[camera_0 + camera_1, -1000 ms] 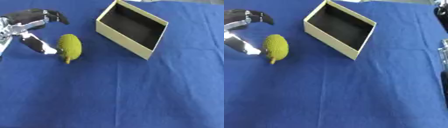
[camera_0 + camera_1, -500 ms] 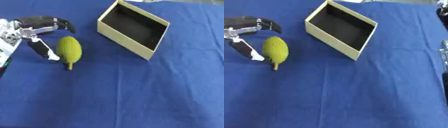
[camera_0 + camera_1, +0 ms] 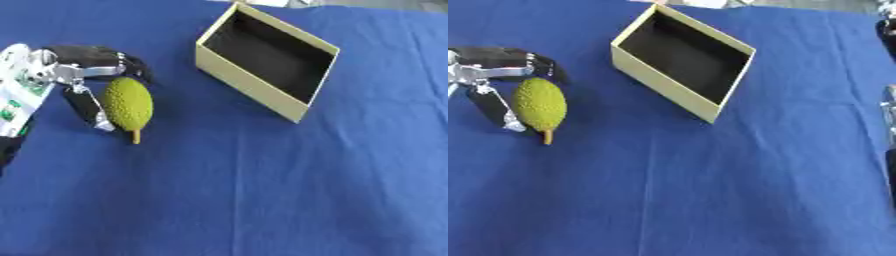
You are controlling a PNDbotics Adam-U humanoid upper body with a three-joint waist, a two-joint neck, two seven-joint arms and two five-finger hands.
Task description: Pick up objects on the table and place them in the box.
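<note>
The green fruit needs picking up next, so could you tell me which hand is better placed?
The left hand: its fingers and thumb already flank the green fruit. The right arm shows only at the far right edge.

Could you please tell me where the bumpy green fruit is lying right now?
The green fruit lies on the blue cloth at the left of both eye views, between the fingers of the left hand, left of the open box.

A blue-clothed table carried an open cream box toward its far edge and a bumpy green jackfruit near its left edge.
</note>
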